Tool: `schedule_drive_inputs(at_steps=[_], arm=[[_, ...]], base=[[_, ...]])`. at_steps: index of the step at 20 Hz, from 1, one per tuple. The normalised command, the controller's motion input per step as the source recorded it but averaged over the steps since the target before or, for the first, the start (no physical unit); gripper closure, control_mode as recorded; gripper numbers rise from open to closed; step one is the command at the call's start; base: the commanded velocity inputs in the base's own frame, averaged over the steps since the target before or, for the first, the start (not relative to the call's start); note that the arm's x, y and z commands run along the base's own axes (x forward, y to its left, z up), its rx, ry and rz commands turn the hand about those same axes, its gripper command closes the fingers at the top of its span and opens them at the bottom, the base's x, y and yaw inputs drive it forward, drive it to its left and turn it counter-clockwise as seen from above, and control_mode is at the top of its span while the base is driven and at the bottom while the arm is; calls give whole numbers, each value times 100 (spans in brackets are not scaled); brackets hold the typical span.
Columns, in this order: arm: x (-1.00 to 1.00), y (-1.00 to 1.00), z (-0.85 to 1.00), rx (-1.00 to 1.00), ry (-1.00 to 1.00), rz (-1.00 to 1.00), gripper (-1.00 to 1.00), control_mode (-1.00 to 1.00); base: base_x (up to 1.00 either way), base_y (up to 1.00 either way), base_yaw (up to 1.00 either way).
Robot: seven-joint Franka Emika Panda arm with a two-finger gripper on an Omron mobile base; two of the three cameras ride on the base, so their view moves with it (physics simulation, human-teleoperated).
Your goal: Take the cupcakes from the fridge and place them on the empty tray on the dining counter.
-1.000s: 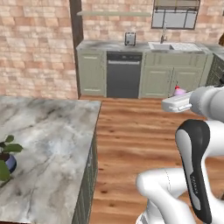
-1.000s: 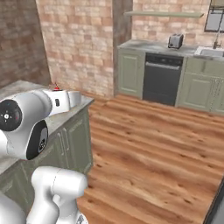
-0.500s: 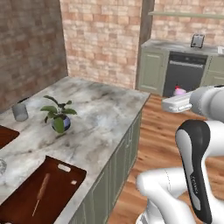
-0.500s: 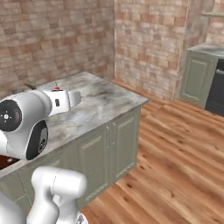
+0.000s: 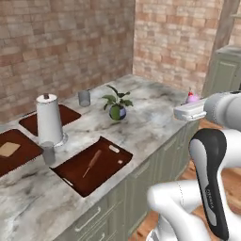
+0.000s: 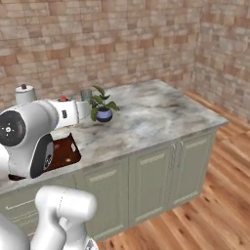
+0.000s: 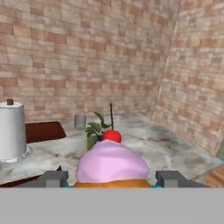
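Observation:
A cupcake (image 7: 111, 162) with pink frosting and a red cherry sits between my gripper (image 7: 111, 179) fingers, which are shut on it. From the left base view the cupcake (image 5: 191, 98) and gripper (image 5: 188, 106) hang level over the near right end of the marble dining counter (image 5: 155, 117). In the right base view the cherry of the cupcake (image 6: 63, 99) peeks above the hand. A bare dark reddish-brown tray (image 5: 71, 114) lies at the back by the brick wall, behind the paper-towel roll; the same tray (image 7: 43, 131) lies ahead to the left. The fridge is out of view.
On the counter stand a paper-towel roll (image 5: 49, 120), a potted plant (image 5: 116, 106), a grey cup (image 5: 84, 98) and a small grey shaker (image 5: 48, 153). A brown tray with tan food (image 5: 14, 150) and a brown board with a thin utensil (image 5: 92, 164) lie nearer. Wooden floor (image 6: 205, 215) lies right.
The base has turned, so the views swung from the green kitchen cabinets to the dining counter. The arm holds the same pose with the cupcake in the gripper.

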Motion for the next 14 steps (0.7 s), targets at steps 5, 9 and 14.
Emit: schedule_drive_inputs(at_steps=[5,9,14], arm=[[0,0,0,0,0,0,100,100],[0,0,0,0,0,0,100,100],[0,0,0,0,0,0,100,100]], base=[[-82,58,34],[-89,96,26],[-76,98,22]])
